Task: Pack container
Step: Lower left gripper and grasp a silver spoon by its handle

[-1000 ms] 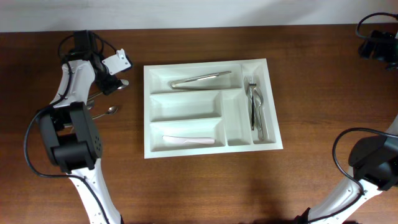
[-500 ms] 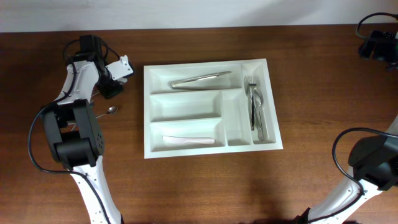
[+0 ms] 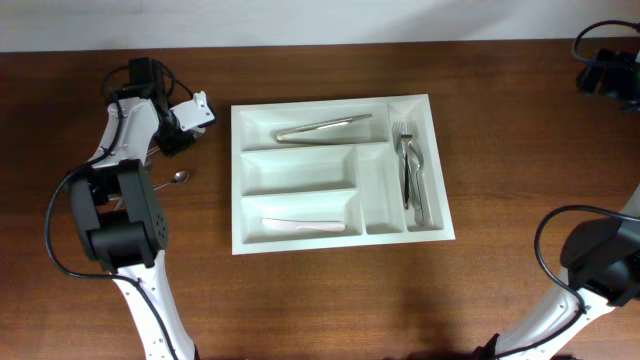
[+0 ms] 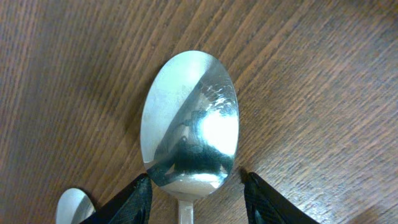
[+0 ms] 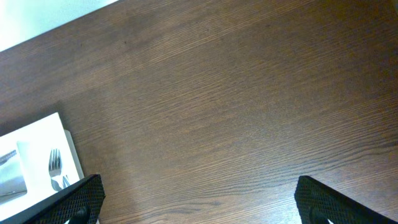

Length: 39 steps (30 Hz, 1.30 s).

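The white container (image 3: 295, 170) lies at the table's middle, and its corner (image 5: 31, 149) shows in the right wrist view. A large steel spoon (image 4: 189, 118) rests on the wood left of the tray. My left gripper (image 4: 196, 180) (image 3: 177, 133) stands open over it, one finger (image 4: 127, 202) on each side of the spoon's neck, apart from the metal. A second spoon bowl (image 4: 73, 202) peeks in beside the left finger. My right gripper (image 5: 199, 190) (image 3: 605, 72) hangs open and empty above bare wood at the far right.
Inside the tray lie a long steel utensil (image 3: 322, 127) in the top compartment, forks (image 3: 410, 170) in the right narrow one and a white utensil (image 3: 303, 225) in the bottom one. A small spoon (image 3: 180, 177) lies on the table left of the tray.
My left gripper has turned and settled down over the spoons left of the tray. The right arm and the tray's contents have not moved.
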Tool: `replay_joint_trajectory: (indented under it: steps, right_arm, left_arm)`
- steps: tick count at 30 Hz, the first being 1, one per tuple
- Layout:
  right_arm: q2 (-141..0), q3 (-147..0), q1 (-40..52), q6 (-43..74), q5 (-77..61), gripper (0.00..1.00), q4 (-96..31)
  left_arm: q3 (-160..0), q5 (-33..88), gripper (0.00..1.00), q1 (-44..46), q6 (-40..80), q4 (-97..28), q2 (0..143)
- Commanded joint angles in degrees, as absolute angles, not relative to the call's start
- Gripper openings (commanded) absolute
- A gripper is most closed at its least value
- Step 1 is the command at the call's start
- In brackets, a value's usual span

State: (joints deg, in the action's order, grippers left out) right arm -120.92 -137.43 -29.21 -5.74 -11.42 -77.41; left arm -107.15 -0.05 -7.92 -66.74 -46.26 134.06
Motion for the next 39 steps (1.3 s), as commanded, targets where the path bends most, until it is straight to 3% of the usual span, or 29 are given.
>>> replay_joint_trajectory:
  steps: [1, 7, 18, 30, 37, 39]
  right_arm:
    - [-120.5, -137.1, -29.3, -5.3, -11.1, 0.99, -77.4]
    - [-120.5, -137.1, -29.3, -5.3, -11.1, 0.99, -77.4]
    - [-120.5, -137.1, -29.3, -5.3, -11.1, 0.99, -77.4]
    - [-120.5, -137.1, -29.3, -5.3, -11.1, 0.99, -77.4]
    - [-120.5, -137.1, -29.3, -5.3, -11.1, 0.99, -77.4]
    - [-120.5, -137.1, -29.3, -5.3, -11.1, 0.99, -77.4]
  left_arm:
    - [-107.9, 0.6, 0.5, -7.8, -66.3, -47.2, 135.0]
    - [-107.9, 3.6, 0.51, -7.8, -65.8, -48.6, 135.0]
    - [-107.9, 6.8, 0.63, -9.1, -65.0, -53.4, 135.0]
    - [-107.9, 7.3, 0.64, -9.2, -70.4, -50.7, 135.0]
    - [-107.9, 8.2, 0.56, -9.2, -70.3, -50.8, 135.0]
    - [-107.9, 8.2, 0.46, -9.2, -70.3, -50.8, 135.0]
